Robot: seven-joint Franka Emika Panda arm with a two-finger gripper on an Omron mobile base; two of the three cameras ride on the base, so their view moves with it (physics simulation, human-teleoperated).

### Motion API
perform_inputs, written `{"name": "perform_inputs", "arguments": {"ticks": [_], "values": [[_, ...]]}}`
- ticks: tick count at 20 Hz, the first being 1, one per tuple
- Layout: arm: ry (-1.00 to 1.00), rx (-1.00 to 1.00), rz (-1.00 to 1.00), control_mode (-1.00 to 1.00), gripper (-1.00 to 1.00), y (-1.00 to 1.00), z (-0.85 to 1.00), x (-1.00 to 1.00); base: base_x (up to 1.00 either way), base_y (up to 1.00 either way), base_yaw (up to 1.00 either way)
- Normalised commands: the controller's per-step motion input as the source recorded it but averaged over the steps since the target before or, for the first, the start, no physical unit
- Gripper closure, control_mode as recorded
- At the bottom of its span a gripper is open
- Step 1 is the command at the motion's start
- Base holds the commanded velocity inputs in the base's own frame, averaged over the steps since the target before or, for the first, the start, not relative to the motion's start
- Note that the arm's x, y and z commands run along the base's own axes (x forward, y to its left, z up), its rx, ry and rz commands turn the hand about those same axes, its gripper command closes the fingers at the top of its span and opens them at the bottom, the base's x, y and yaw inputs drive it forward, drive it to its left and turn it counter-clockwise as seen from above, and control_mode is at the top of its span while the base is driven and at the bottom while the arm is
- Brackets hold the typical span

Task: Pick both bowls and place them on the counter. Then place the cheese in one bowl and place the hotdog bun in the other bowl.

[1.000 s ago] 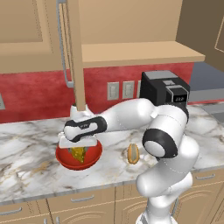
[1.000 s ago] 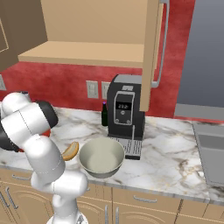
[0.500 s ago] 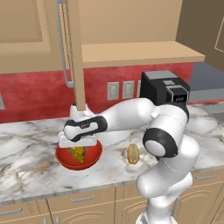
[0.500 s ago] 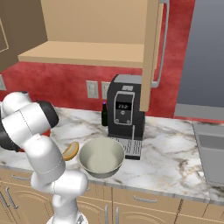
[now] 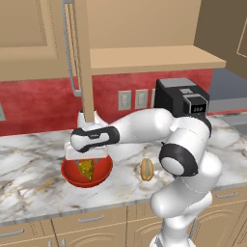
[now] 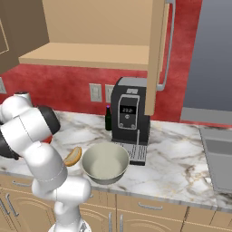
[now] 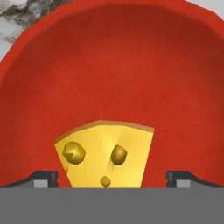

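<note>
Two bowls stand on the white marble worktop (image 5: pixel 29 164), one red and one grey-green. One cheese wedge and one hotdog bun make up the rest of the task's things.

From the left base view, the red bowl (image 5: pixel 72 174) sits near the front edge of the worktop, with the yellow cheese (image 5: pixel 86 169) lying inside it. The white arm reaches across from the lower right and its fingers (image 5: pixel 87 156) hang just above the bowl's rim, over the cheese. To the right of the bowl, apart from it and beside the arm's dark elbow joint, the tan hotdog bun (image 5: pixel 146 169) lies on the marble. A black coffee machine (image 5: pixel 182 99) stands behind the arm, below a tan wooden shelf (image 5: pixel 149 59), and two wall sockets (image 5: pixel 133 99) show on the red backsplash.

From the right base view, the grey-green bowl (image 6: pixel 105 163), cream inside and holding nothing, rests in front of the coffee machine, just beside its drip tray. The bun lies just to its left, partly behind the white arm. A dark bottle (image 6: pixel 108 118) stands against the machine's left side, and a sink (image 6: pixel 221 159) is set into the worktop at the far right.

From the hand view, the cheese sits low in the red bowl with three holes on its face. The two dark fingertips (image 7: pixel 46 179) stand wide apart, one on each side of the wedge and clear of it, gripping nothing.
</note>
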Motion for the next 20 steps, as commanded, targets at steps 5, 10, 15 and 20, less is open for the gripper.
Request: {"name": "perform_inputs", "arguments": {"ticks": [5,10,15,20], "values": [[0.0,0.0,0.0,-1.0,-1.0,-0.21,0.17,0.0,0.0,0.0,0.0],[0.0,0.0,-0.01,-1.0,-1.0,-0.31,0.1,-0.01,0.0,0.0,0.0],[0.0,0.0,-0.02,-1.0,-1.0,-0.36,0.07,-0.04,0.0,0.0,0.0],[0.0,0.0,-0.02,-1.0,-1.0,-0.42,0.04,-0.08,0.0,0.0,0.0]]}}
